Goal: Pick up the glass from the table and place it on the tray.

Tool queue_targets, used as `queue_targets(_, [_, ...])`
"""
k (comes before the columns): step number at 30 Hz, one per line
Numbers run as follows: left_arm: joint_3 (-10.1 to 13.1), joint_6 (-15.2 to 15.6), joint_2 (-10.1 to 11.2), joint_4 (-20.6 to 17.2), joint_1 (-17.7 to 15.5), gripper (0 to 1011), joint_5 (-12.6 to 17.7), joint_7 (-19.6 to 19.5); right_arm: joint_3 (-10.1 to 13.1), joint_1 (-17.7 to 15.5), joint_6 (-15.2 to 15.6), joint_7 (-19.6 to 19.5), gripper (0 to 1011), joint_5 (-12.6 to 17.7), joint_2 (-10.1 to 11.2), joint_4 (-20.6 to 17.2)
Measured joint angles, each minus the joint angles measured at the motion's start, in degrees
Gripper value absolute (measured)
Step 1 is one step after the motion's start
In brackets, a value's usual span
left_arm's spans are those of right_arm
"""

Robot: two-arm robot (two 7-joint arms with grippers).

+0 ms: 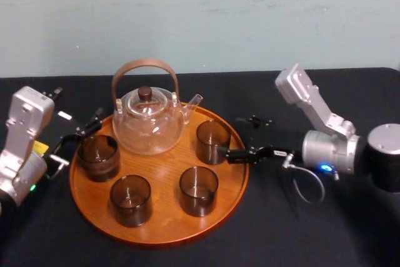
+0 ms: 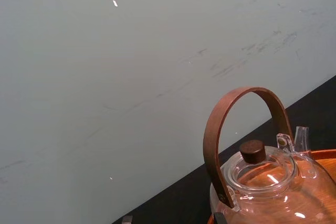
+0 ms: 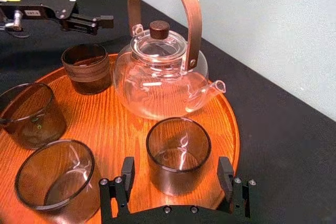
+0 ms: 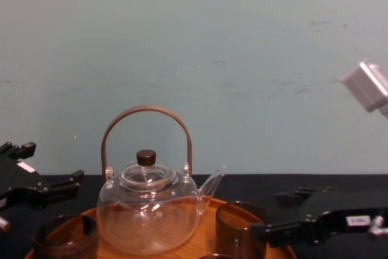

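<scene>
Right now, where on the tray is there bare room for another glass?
On the tray, bare: the middle, between teapot and front glasses, and the front rim. Crowded: the back, left gripper and right gripper beside the rear glasses.

- The teapot (image 2: 268,182): its lower body is cut off by the left wrist view's edge.
- The tray (image 4: 209,233): its front runs below the chest view's edge.
- The nearest glass (image 3: 52,182): its base is cut off in the right wrist view.
</scene>
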Motion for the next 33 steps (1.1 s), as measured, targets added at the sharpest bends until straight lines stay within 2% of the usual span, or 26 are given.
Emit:
queue_targets(8, [0.00, 0.00, 0.00, 0.00, 0.00, 1002, 0.00, 0.00, 2.08, -3.23, -0.35, -0.07, 1002, 1.99, 3.75, -4.36])
queue_targets(12, [0.00, 0.00, 0.00, 0.00, 0.00, 1001, 0.00, 0.00, 4.02, -5.59, -1.34, -0.84, 1002, 3.48, 5.97, -6.99])
queue_targets(18, [0.00, 0.00, 0.00, 0.00, 0.00, 1001, 0.00, 0.00, 6.79, -8.34, -2.62, -2.95, 1002, 5.10, 7.80, -9.41])
queue_targets(19, [0.00, 0.00, 0.00, 0.00, 0.00, 1001, 0.00, 0.00, 7.82, -9.20, -2.91, -3.82, 1002, 5.56, 8.15, -10.01])
queue_targets(22, [0.00, 0.00, 0.00, 0.00, 0.00, 1001, 0.00, 0.00, 9.16, -10.28, -3.40, -5.37, 1002, 6.03, 8.41, -10.64])
queue_targets(26, [0.00, 0.00, 0.00, 0.00, 0.00, 1001, 0.00, 0.00, 11.61, -12.38, -5.03, -9.49, 1002, 5.76, 8.03, -11.66])
queue_targets(33, [0.00, 0.00, 0.00, 0.00, 0.00, 1001, 0.00, 0.00, 14.29, -14.98, -8.07, -16.54, 1002, 2.81, 5.50, -12.38])
